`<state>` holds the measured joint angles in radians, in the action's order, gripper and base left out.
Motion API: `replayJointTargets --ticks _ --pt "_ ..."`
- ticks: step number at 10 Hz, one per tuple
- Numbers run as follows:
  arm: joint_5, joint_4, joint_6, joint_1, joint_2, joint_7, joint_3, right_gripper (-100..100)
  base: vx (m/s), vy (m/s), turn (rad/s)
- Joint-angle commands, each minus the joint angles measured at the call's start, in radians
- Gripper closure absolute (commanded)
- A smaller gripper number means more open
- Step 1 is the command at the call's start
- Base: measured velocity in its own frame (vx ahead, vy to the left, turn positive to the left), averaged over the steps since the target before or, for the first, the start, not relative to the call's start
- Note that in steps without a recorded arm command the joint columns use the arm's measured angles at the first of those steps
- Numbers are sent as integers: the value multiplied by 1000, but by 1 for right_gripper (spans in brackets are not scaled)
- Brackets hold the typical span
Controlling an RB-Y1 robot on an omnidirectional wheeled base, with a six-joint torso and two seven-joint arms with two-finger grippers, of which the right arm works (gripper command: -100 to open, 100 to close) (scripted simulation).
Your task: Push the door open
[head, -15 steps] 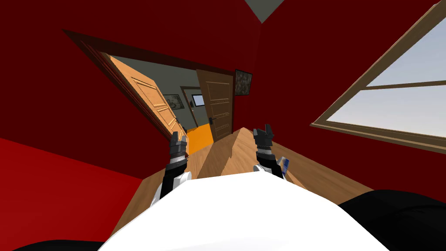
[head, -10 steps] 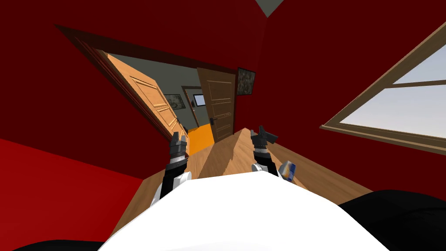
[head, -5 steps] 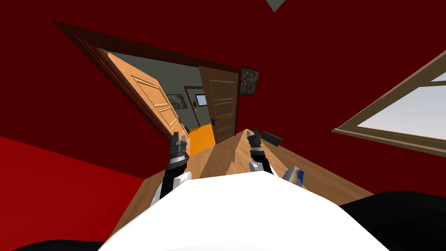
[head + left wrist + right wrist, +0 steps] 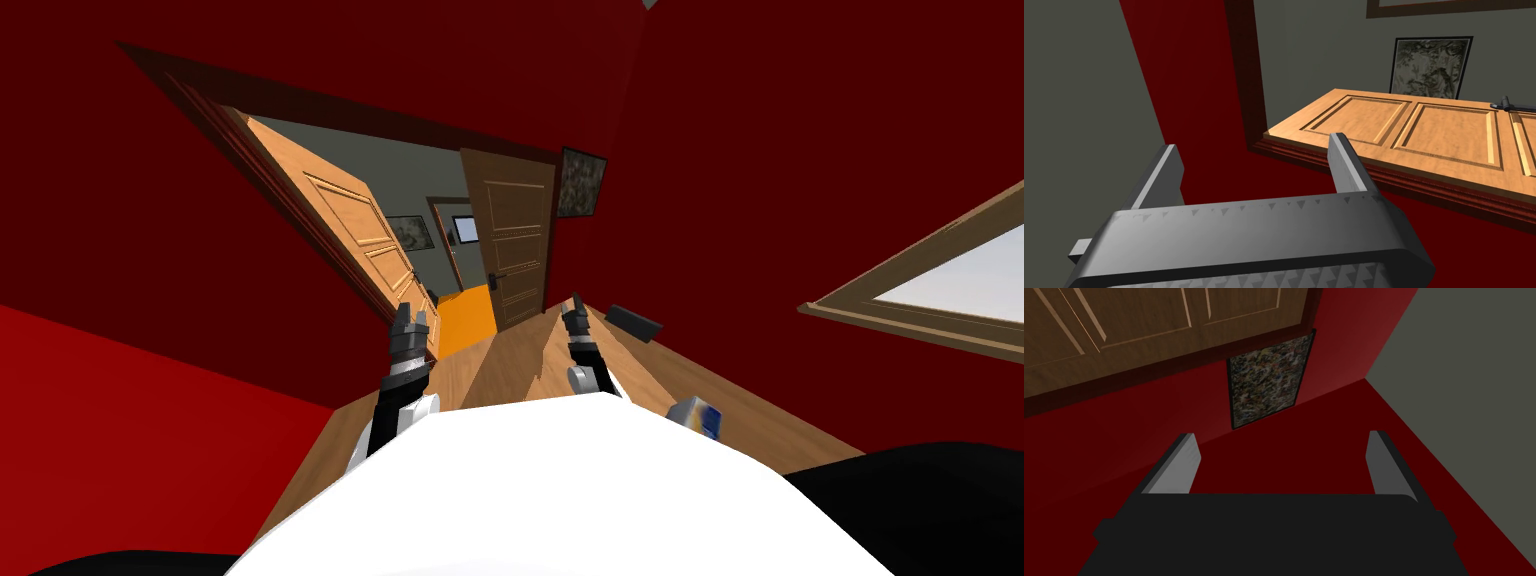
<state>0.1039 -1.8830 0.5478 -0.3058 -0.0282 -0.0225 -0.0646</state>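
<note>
Both arms are raised ahead of the chest. The left gripper (image 4: 411,318) is released, its two thin grey fingers (image 4: 1344,160) standing well apart with nothing between them; in the left wrist view (image 4: 1254,145) one finger overlaps the edge of the light orange-brown panelled wooden door (image 4: 1414,130), but contact cannot be told. The right gripper (image 4: 572,305) is likewise released and empty (image 4: 1281,436), held over the brown wooden plank floor (image 4: 500,365). To its right on that floor lie a small white and blue object (image 4: 697,415), nearer, and a dark flat box-like object (image 4: 634,322), further off by the red wall. The light orange-brown panelled wooden door (image 4: 355,225) stands swung wide at the left side of the dark red door frame (image 4: 300,110), just beyond the left gripper; a dark lever handle (image 4: 1506,105) sits on its face. The darker brown panelled door (image 4: 515,240) stands at the right side of the same opening, ahead of the right gripper, with a dark handle (image 4: 497,278); its panels show in the right wrist view (image 4: 1124,318). Beside it hangs a dark-framed mottled picture (image 4: 581,183) (image 4: 1266,378). A light brown window frame (image 4: 900,310) lies far right. Beyond the opening: orange floor (image 4: 465,318), grey wall, and a framed grey-green picture (image 4: 412,233) (image 4: 1430,65).
</note>
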Motion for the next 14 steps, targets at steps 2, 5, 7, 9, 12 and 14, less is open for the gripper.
replayJointTargets --ticks 2,5,7,9,12,14 --pt "3 71 -7 47 -12 1 3 -100 99 6 67" --pt "5 136 -9 89 -19 0 5 -100 73 4 48" --pt "7 199 -12 131 -26 0 6 -100 81 -8 76" --pt "9 267 -15 175 -32 0 8 -100 101 7 88" --pt "11 337 -18 219 -37 -1 10 -100 88 -3 56" --pt "14 399 -21 264 -41 -1 12 -100 64 2 64"
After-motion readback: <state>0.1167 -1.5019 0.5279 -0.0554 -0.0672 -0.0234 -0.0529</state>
